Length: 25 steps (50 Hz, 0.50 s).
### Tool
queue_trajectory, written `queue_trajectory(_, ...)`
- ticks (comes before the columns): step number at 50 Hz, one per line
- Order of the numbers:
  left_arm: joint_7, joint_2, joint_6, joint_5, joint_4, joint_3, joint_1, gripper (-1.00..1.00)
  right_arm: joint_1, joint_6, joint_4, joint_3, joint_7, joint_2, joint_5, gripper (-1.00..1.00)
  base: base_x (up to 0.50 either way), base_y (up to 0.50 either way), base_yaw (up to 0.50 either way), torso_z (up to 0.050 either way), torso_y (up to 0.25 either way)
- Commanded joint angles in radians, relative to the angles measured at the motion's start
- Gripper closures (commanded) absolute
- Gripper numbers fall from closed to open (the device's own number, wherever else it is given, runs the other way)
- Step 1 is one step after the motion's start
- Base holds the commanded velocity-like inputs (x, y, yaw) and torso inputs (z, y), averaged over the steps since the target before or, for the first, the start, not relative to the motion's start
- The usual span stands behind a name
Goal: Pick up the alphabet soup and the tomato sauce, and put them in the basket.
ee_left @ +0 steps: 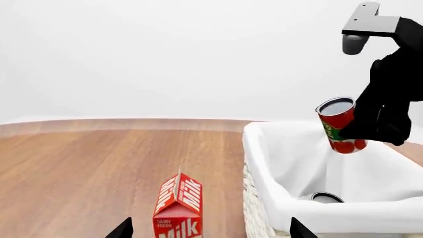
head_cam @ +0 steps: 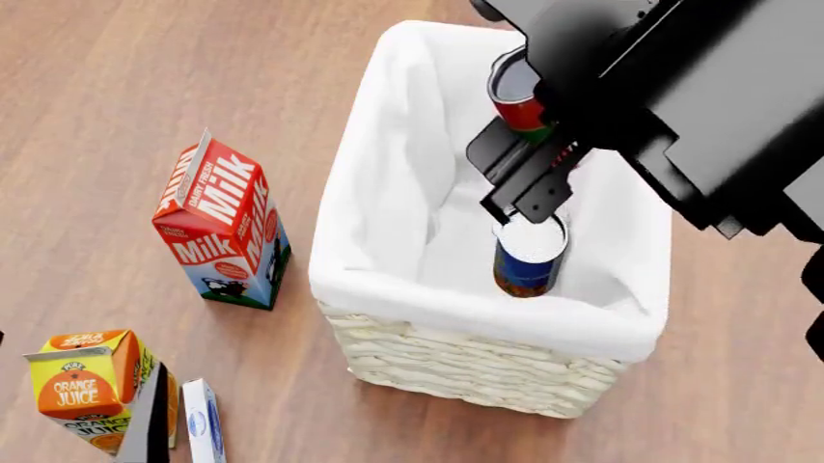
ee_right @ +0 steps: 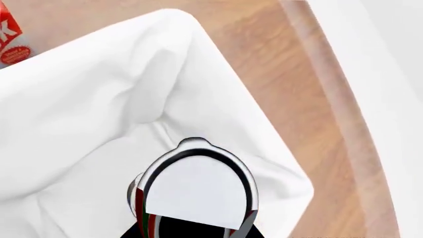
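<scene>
- Two cans in play, both at the basket (head_cam: 386, 280); nothing of the task left out on the wooden table (head_cam: 77, 87).
- Far left in the head view: orange juice carton (head_cam: 88, 386) near the front edge, milk carton (head_cam: 219, 224) standing just left of the basket. Neither wanted.
- Alphabet soup (head_cam: 528, 258) already inside, upright on the liner toward the basket's right side; in the left wrist view only a sliver of its lid (ee_left: 326, 198) above the rim.
- Tomato sauce (ee_left: 341, 125) clamped in the right gripper (ee_left: 370, 126), fingers closed on its label, held above the basket's far end, clear of the liner. Long axis tilted, lid leaning away from the claw.
- Deciding relation: open basket directly below the held can, soup can nearer than the drop line, so probably a straight release.
- Left gripper (ee_left: 208, 229): just two dark fingertips at the frame edge, spread wide, holding nothing, near the milk.
- Right fingertips largely hidden behind arm and can in head and right wrist views.
</scene>
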State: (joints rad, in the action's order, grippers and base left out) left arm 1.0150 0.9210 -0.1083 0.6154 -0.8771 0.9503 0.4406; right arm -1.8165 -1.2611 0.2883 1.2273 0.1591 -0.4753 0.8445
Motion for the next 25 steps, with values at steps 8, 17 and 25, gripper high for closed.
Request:
queue_trajectory(8,-0.002,0.005,0.01,0.007,0.007,-0.005,-0.004,-1.0,-0.085,0.086,0.293,0.183,0.234,0.171,-0.133,1.0,0.0,0.0,0.0,0.0,0.0)
queue_trajectory(17,-0.007,0.005,0.021,0.007,0.021,-0.008,-0.008,-1.0,-0.086,0.127,0.382,0.234,0.292,0.232,-0.171,1.0,0.0,0.0,0.0,0.0,0.0)
queue_trajectory(25,-0.007,0.009,0.028,0.011,0.022,-0.012,-0.01,-1.0,-0.087,0.166,0.463,0.252,0.333,0.276,-0.191,1.0,0.0,0.0,0.0,0.0,0.0)
